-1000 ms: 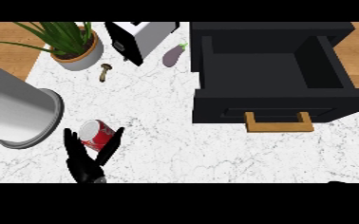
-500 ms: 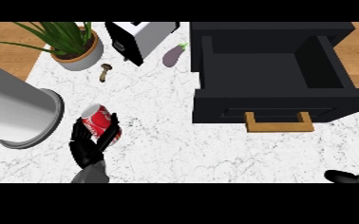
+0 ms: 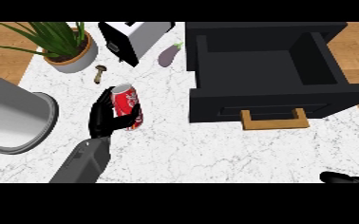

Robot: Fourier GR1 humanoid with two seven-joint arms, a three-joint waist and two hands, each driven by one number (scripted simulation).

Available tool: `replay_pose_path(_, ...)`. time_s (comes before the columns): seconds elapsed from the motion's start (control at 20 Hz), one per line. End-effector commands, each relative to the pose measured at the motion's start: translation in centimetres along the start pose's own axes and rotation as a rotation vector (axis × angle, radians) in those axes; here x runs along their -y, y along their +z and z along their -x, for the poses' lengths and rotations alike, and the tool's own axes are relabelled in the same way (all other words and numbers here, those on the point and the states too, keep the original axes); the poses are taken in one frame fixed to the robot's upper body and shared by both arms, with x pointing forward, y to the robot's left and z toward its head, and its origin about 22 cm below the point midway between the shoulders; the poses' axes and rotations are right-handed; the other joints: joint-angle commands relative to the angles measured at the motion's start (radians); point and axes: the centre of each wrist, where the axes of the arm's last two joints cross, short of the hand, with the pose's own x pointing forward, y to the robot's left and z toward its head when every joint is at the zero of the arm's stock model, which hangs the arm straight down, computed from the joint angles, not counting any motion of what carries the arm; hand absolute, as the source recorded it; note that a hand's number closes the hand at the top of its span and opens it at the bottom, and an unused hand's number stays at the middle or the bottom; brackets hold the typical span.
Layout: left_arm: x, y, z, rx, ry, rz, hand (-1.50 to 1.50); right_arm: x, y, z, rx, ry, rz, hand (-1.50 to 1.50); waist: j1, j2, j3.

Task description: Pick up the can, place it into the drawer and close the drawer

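My left hand (image 3: pixel 105 119) is curled round a red can (image 3: pixel 127 105) and holds it tilted above the white marble counter (image 3: pixel 182 147), left of centre. The can's silver top points up and away from me. To the right stands the black drawer (image 3: pixel 263 71), pulled open, its inside bare, with a tan handle (image 3: pixel 274 122) on its front. Only a dark tip of my right hand (image 3: pixel 339 177) shows at the lower right edge; its fingers are hidden.
A large grey metal pot (image 3: pixel 21 118) sits at the left edge. Behind it are a potted plant (image 3: pixel 64 47), a small mushroom (image 3: pixel 99 73), a white and black toaster (image 3: pixel 135 39) and a purple eggplant (image 3: pixel 169 55).
My left hand closed round the can and lifted it, moving up and away from me with my forearm coming further into view. The right hand's tip came further into view at the lower right.
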Motion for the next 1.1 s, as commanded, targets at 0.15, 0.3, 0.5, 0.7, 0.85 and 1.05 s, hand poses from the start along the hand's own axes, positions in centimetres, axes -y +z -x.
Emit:
replay_pose_path(0.15, 3.3, -3.9, -3.1, 0.025, 0.049, 0.212, 1.5, 0.5, 0.6, 0.6, -0.004, 0.018, 0.027, -1.5, 0.021, -0.004, 0.001)
replay_pose_path(0.3, 6.6, -4.0, -3.3, 0.026, 0.018, 0.259, 1.5, -0.5, 0.2, -1.4, 0.024, 0.013, 0.036, -1.5, 0.02, -0.004, 0.001)
replay_pose_path(0.5, 8.7, -5.4, -8.2, 0.08, -0.02, 0.293, 1.5, 0.9, 1.6, -1.0, -0.002, 0.04, 0.043, -1.5, 0.028, -0.01, 0.002)
replay_pose_path(0.7, 10.7, -7.0, -13.0, 0.068, -0.029, 0.359, 1.5, 0.0, 0.1, -1.5, 0.013, 0.043, 0.048, -1.5, 0.035, -0.009, 0.002)
replay_pose_path(0.85, 14.2, -8.4, -17.6, 0.078, -0.007, 0.376, 1.5, -0.3, 1.3, -0.9, 0.016, 0.042, 0.046, -1.5, 0.026, -0.008, 0.002)
replay_pose_path(1.05, 18.3, -6.8, -19.9, 0.089, 0.008, 0.393, 1.5, 0.7, 0.4, -0.5, 0.018, 0.032, 0.034, -1.5, 0.026, -0.008, 0.002)
